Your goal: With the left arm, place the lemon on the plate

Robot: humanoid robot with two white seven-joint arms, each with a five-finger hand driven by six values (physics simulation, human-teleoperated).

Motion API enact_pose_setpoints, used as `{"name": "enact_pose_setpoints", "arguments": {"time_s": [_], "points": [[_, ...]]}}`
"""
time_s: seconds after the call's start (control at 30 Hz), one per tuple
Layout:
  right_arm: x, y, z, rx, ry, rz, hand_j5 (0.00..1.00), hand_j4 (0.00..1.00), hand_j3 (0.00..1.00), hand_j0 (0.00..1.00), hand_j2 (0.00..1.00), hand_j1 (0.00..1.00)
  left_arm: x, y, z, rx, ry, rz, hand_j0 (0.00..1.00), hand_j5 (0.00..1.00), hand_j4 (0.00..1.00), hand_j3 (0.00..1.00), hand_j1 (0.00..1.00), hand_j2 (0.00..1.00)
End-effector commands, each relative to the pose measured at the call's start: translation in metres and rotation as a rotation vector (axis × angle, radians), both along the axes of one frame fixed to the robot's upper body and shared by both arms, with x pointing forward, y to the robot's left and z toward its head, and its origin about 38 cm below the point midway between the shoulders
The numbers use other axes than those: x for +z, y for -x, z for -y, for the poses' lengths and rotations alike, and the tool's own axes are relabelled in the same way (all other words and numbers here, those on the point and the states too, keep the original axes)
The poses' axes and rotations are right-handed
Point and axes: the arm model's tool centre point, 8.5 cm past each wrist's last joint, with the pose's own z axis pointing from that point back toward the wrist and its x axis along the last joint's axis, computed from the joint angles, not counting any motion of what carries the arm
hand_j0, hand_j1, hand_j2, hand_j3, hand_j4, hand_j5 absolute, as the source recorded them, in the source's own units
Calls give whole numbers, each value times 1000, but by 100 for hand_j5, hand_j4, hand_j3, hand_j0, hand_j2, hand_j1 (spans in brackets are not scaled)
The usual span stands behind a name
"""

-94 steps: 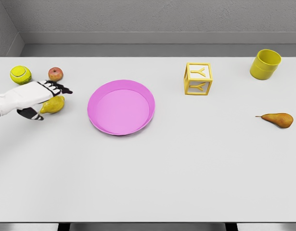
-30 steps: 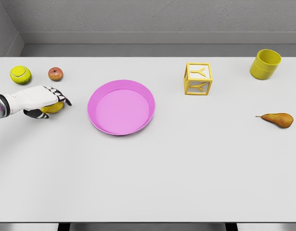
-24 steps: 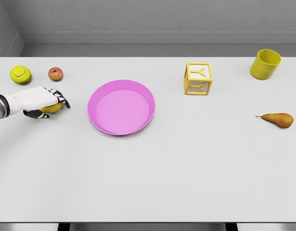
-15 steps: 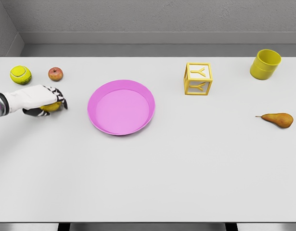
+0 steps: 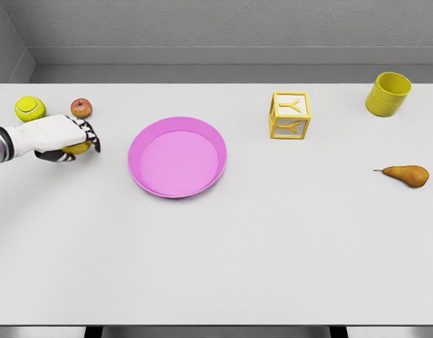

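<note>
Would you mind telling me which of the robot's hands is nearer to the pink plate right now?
Left. The left hand is closed around the lemon, just above the table to the left of the pink plate. The right hand is not in view at all.

The left robot hand [image 5: 61, 139] reaches in palm down, fingers [image 5: 89, 138] curled.

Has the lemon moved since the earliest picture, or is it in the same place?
Yes. The lemon, grasped by the left hand, now shows higher in the head view, nearer the apple and tennis ball, which have not moved.
</note>
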Motion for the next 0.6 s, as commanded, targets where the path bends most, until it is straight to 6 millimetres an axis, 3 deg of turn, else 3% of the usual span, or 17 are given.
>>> {"name": "enact_pose_setpoints", "arguments": {"time_s": [0.0, 0.57], "points": [[0, 0, 0, 0, 0, 0, 100, 100, 100, 100, 100, 100, 6, 1, 7, -20, 7, 17, 61, 61, 61, 61, 61, 61], [0, 0, 0, 0, 0, -1, 100, 100, 100, 100, 100, 100, 18, 2, 31, -85, 21, 59, 62, 62, 62, 62, 62, 62]]}}
